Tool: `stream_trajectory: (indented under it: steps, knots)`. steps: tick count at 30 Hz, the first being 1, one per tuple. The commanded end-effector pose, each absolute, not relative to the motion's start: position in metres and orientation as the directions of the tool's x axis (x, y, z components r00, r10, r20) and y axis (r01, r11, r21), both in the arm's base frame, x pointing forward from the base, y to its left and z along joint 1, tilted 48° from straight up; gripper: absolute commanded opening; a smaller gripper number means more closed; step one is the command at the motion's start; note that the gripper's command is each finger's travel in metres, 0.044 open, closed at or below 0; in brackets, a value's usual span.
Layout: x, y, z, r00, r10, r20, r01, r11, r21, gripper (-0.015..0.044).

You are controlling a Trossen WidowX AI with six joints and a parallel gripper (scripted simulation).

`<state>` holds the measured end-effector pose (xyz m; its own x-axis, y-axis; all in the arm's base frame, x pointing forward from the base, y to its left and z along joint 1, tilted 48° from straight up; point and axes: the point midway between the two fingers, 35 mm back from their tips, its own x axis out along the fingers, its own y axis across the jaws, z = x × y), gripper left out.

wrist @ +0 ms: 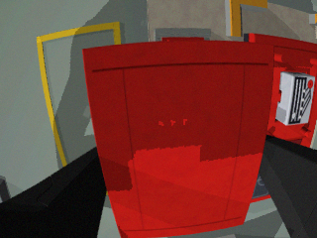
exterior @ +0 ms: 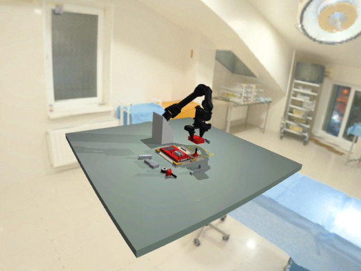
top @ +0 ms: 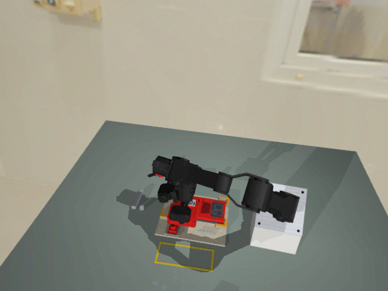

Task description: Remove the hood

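Observation:
The red hood (top: 193, 220) (exterior: 197, 140) (wrist: 173, 109) is off the car and in the air. My gripper (exterior: 196, 136) (wrist: 181, 149) is shut on it, one finger at each side edge. The red toy car (top: 205, 207) (exterior: 186, 157) (wrist: 292, 131) lies below, with its grey engine block (exterior: 178, 153) (wrist: 295, 98) uncovered. The marked area is a yellow outline (top: 213, 259) (exterior: 205, 149) (wrist: 79, 31) on the table beside the car's board. In the wrist view the hood hides part of it. The hood's underside is hidden.
The car's board (top: 191, 237) carries a red piece with a black stick (top: 172, 229) (exterior: 196, 153) near the outline. A red cone (exterior: 168, 172), a wheel (exterior: 164, 169) and several grey blocks (exterior: 151, 163) (top: 136, 199) lie around. The arm's white base (top: 272, 239) (exterior: 163, 129) stands at one side.

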<state>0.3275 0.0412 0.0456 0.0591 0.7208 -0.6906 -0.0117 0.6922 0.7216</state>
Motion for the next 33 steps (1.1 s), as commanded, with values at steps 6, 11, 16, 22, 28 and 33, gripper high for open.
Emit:
stream_trajectory:
  steps: [6, 11, 16, 22, 28, 33]
  knots:
    - [0.318, 0.064, 0.070, 0.056, 0.728, -0.684, -0.003, 0.685, 0.729, 0.0000]
    - [0.312, 0.075, 0.082, 0.056, 0.731, -0.681, 0.001, 0.682, 0.732, 0.0000]
    - [0.306, 0.086, 0.094, 0.056, 0.734, -0.677, 0.005, 0.677, 0.736, 0.0000]
    - [0.301, 0.093, 0.101, 0.056, 0.737, -0.674, 0.007, 0.674, 0.738, 0.0000]
    - [0.302, 0.094, 0.100, 0.055, 0.737, -0.674, 0.007, 0.675, 0.738, 0.0000]
    - [0.302, 0.096, 0.097, 0.055, 0.736, -0.674, 0.007, 0.675, 0.738, 0.0000]
